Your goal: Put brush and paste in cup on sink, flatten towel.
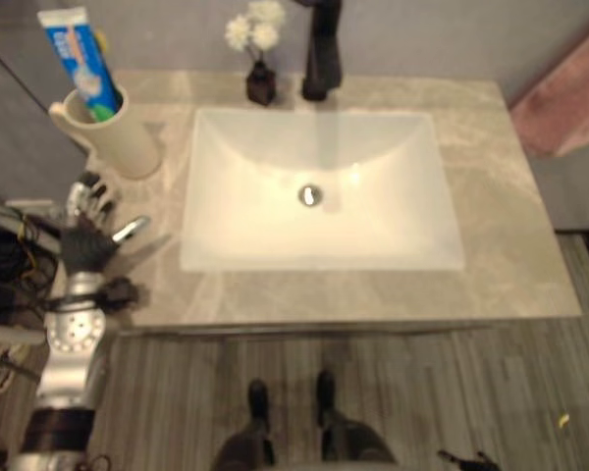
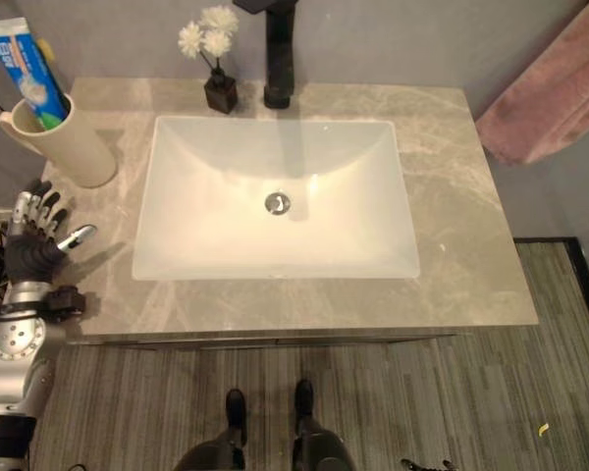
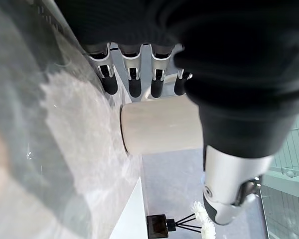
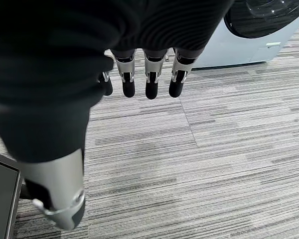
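item: cream cup (image 1: 113, 130). place: far left corner of the marble counter (image 1: 491, 196), left of the white sink basin (image 1: 393, 235), standing upright, handle on its left side. contents: a blue and white toothpaste tube (image 1: 81, 61) standing on end and leaning slightly left; a small yellow tip (image 2: 45, 47) shows beside the tube, likely the toothbrush, though too little shows to be sure. judgement: the brush-and-paste part looks done or nearly so.

item: left hand (image 1: 90, 238). place: near left edge of the counter, just near of the cup and apart from it. fingers straight and relaxed, spread a little, thumb out to the right, holding nothing. the left wrist view shows its fingertips (image 3: 134, 87) pointing at the side of the cup with a narrow gap between.

item: right hand (image 4: 65, 79). place: hanging over grey striped floor, by a white appliance (image 4: 259, 35). fingers straight, empty.

item: pink towel (image 2: 550, 93). place: far right, beyond the counter's right end, hanging against the wall in rumpled folds, its long axis slanting up and to the right.

key relation: the towel lies the whole width of the counter to the right of the left hand. judgement: the right arm's side is the nearer, so flattening would fall to it, reaching far and right.

other: small dark vase of white flowers (image 1: 258, 49) and a black faucet (image 1: 321, 54) on the far edge, behind the basin.
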Motion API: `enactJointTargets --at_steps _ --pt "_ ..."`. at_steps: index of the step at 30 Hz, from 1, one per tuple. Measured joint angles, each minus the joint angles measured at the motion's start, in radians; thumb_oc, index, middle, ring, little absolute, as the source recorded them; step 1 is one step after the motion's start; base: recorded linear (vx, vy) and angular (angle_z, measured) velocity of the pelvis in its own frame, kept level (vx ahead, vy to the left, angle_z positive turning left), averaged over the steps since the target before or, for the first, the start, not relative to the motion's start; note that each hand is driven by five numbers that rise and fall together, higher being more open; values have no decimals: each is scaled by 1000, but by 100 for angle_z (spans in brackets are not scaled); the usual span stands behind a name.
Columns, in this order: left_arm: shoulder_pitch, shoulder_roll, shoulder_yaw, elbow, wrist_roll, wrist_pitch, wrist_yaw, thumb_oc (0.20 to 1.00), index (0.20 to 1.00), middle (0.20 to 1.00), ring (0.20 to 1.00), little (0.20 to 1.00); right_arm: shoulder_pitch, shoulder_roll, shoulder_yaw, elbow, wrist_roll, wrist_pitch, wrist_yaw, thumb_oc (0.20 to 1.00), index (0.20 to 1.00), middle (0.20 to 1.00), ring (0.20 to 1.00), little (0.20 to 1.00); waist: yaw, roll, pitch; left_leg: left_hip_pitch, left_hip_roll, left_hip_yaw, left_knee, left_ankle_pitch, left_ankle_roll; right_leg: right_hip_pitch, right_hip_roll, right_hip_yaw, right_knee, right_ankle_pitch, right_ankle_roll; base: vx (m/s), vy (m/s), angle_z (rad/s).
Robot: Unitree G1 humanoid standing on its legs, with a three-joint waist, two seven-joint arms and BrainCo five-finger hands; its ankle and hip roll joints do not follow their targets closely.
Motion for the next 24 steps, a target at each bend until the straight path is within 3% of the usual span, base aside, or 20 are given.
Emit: enactJointTargets --at_steps 14,24 --pt "-52 9 -1 35 0 0 2 1000 1000 1000 1000 1000 -1 -12 0 -1 0 -5 0 1000 1000 1000 1000 1000 -5 -3 6 -2 1 5 0 0 -1 -3 1 2 -2 0 1 0 0 0" --pt "-139 67 -8 37 0 -2 35 1000 1000 1000 1000 1000 -3 -19 22 -14 1 -16 0 1000 1000 1000 1000 1000 -7 -11 26 -48 1 6 0 4 -1 -51 1 3 3 4 0 0 0 0"
